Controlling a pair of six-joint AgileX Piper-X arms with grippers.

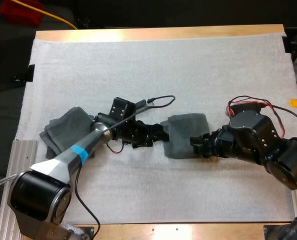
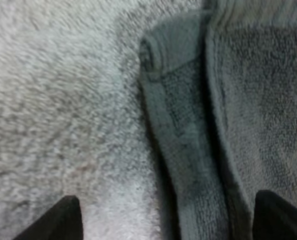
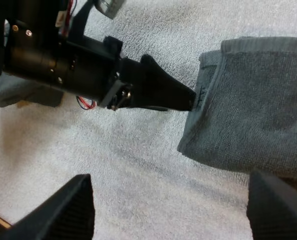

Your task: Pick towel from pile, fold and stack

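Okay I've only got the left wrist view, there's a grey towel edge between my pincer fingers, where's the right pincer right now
Observer: The right pincer is at the folded towel's opposite side, facing the left pincer across it.
Operator: Is it gripping?
Observer: No. In the right wrist view its fingers stand wide apart, pressing on nothing.
Operator: Any other towels around?
Observer: Yes, a stack of folded towels lies on the mat's left side, partly under the left arm.
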